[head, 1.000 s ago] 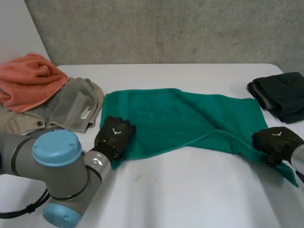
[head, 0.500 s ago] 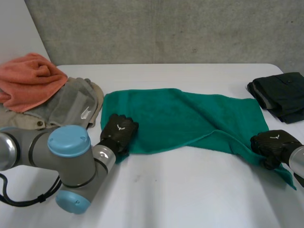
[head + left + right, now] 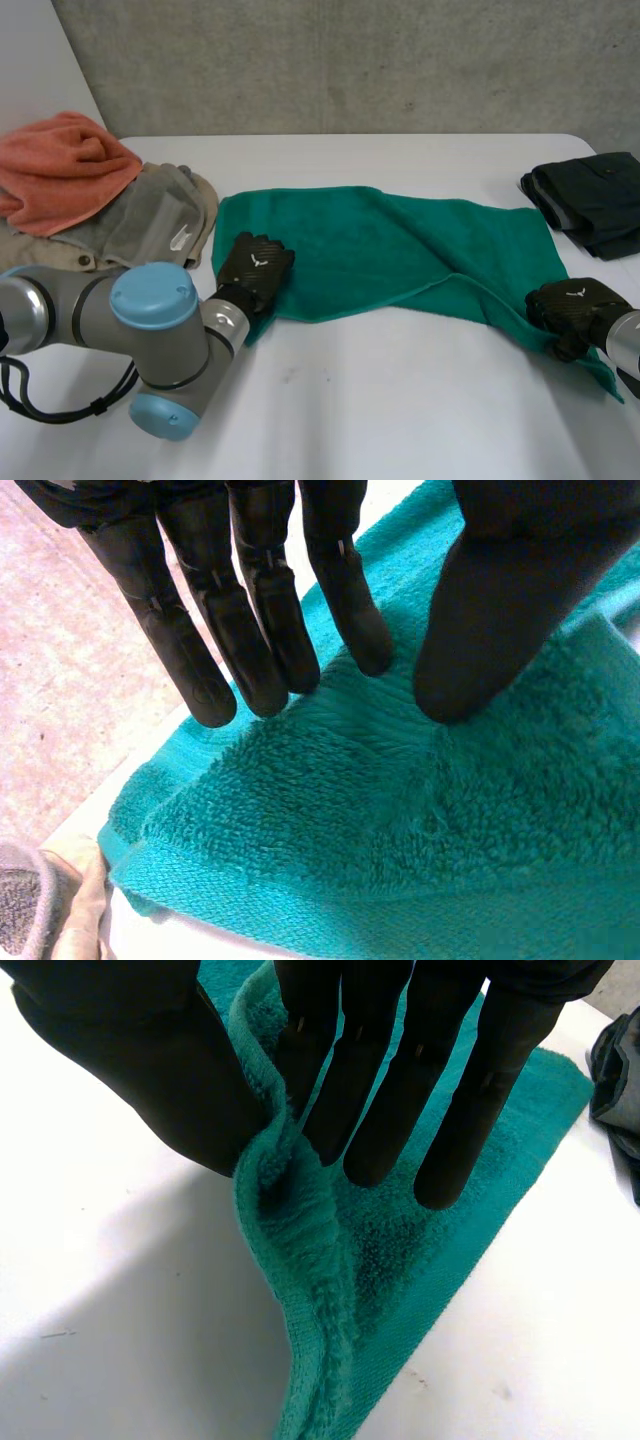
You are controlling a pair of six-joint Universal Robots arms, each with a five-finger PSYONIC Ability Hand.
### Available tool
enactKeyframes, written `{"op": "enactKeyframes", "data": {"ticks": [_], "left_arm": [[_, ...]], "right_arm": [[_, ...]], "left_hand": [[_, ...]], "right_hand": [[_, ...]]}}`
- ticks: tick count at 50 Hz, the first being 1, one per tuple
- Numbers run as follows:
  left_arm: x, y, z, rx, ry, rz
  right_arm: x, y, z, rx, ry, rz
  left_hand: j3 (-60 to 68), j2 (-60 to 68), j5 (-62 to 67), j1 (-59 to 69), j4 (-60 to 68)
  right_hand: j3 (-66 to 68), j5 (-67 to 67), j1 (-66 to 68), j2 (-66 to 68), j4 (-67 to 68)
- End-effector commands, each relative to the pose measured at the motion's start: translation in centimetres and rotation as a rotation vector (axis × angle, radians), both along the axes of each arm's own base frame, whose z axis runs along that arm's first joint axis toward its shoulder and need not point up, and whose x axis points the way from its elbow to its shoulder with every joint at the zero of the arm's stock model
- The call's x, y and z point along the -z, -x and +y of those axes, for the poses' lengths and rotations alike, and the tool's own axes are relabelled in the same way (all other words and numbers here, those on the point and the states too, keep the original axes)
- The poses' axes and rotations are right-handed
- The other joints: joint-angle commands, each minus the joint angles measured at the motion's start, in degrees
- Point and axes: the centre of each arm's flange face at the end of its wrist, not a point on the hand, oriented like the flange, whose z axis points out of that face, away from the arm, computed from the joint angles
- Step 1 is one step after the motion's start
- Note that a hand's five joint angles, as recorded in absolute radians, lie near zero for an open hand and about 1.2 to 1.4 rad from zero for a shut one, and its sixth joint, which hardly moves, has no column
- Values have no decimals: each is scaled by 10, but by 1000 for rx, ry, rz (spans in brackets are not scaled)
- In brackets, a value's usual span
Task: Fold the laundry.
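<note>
A green towel (image 3: 400, 250) lies spread across the middle of the white table (image 3: 400, 410), with one layer folded over diagonally. My left hand (image 3: 255, 265) rests on its near left corner. In the left wrist view, straight fingers (image 3: 250, 630) and the thumb (image 3: 490, 610) press their tips into the towel (image 3: 400, 830) a short way apart, with no fold caught between them. My right hand (image 3: 570, 305) is at the towel's near right edge. There the thumb (image 3: 150, 1070) and fingers (image 3: 400, 1080) pinch a raised ridge of the towel's hem (image 3: 300, 1290).
An orange towel (image 3: 60, 165) tops a pile with a grey cloth (image 3: 150, 215) and a beige garment (image 3: 40, 255) at the far left. Dark folded clothes (image 3: 590, 200) sit at the right edge. Bare table lies along the near side.
My left hand has slid a little farther onto the towel's corner, with its fingers and thumb drawing closer together; the left elbow swung right. The right hand kept its pinch, barely moving.
</note>
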Motion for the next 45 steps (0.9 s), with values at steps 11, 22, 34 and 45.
{"op": "enactKeyframes", "data": {"ticks": [11,22,34,45], "left_arm": [[-19,-11,36,26,-85,-31],[-15,-5,47,60,-95,-38],[-3,-4,19,16,-83,-42],[-1,2,-1,1,-48,-30]], "right_arm": [[1,0,2,-2,-5,2],[4,0,2,-4,-14,2],[4,0,2,-8,-13,11],[5,0,2,-8,-17,11]], "left_hand": [[-114,-108,-113,-95,-113],[-128,-121,-127,-109,-127],[-109,-103,-108,-90,-108],[-32,-25,-31,-13,-31]], "right_hand": [[117,140,158,119,113],[117,140,158,119,113],[117,140,158,119,113],[117,140,158,119,113]]}}
